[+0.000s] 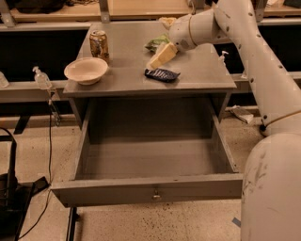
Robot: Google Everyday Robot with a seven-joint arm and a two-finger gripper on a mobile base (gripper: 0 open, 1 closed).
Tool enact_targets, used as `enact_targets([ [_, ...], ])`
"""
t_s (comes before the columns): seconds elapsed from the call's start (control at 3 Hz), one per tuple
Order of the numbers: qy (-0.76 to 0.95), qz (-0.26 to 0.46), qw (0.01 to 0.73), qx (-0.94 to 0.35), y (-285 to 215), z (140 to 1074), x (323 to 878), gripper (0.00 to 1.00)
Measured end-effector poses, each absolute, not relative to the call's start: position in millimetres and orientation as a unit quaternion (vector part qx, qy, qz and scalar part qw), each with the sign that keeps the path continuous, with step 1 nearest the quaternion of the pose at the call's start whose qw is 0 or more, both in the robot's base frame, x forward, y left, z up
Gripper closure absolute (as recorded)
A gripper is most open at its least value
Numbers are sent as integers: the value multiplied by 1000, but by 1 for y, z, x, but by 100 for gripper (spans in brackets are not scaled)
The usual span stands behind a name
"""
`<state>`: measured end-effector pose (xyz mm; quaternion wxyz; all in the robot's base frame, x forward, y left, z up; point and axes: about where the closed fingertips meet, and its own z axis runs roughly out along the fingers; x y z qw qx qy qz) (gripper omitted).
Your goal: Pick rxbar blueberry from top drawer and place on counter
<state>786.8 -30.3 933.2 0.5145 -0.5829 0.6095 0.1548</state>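
One gripper (162,55) in view, cream-coloured, hanging tilted over the middle-right part of the counter (202,70), tip pointing down and to the left. I cannot tell whether it is open or closed.

Bar (162,74) lies flat on the counter just under that tip. It is dark blue with pale print, its long side running roughly left to right. I cannot tell whether the tip touches its left end.

Arm (258,56) is white and comes in from the right. It rises from the robot's body (273,188) at lower right and reaches over the counter's right edge.

Green bag (156,43) sits just behind the gripper, partly hidden by it. A pale thing lies near the counter's far edge; I cannot make out what it is. Can (99,44) stands upright at the far left of the counter. Bowl (86,70) sits just in front of the can, near the left front corner, well apart from the bar.

Drawer (150,188) is below the counter, pulled well out toward me, with a knob (155,195) in the middle of its front panel. The bar is on the counter, not in the drawer.

Small bottle (41,77) stands on the rail left of the counter. Wooden tabletop (141,7) runs behind. Speckled floor (141,226) shows below the drawer front.
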Motion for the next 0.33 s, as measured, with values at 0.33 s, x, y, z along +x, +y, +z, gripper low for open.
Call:
enact_targets([
  [0.33,610,155,514,-583,-30,933,787,0],
])
